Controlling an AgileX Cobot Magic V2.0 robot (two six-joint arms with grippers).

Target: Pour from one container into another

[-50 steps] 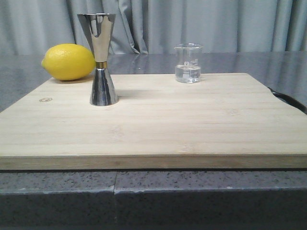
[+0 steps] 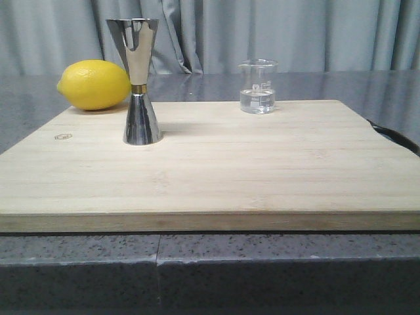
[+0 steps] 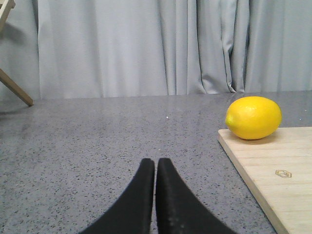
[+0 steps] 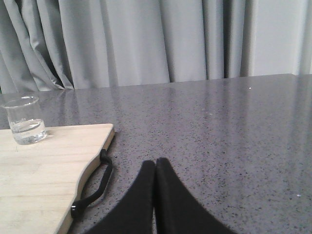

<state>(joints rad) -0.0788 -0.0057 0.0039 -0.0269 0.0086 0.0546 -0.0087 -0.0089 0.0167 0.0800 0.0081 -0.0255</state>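
- Toward the far right of the pale wooden cutting board (image 2: 216, 170), the small clear glass beaker with white printed marks (image 2: 257, 86) is standing upright, holding a shallow layer of clear liquid in its lower part.
- Toward the left of the board, the tall shiny steel hourglass-shaped jigger (image 2: 136, 82) is standing upright with its wider cup on top; its inside is not showing, so whether it holds anything cannot be told.
- Behind the jigger, the yellow lemon (image 2: 94, 84) is sitting at the board's far left corner.
- Over bare grey speckled countertop (image 3: 97, 141) left of the board, the left gripper (image 3: 156, 163) is showing its black fingers pressed together, gripping nothing.
- Off the board's right side, near a black strap handle (image 4: 95, 187), the right gripper (image 4: 155, 164) is likewise keeping its fingers together, holding nothing.
- Neither arm is appearing in the front view, and the strap is largely cut off there.
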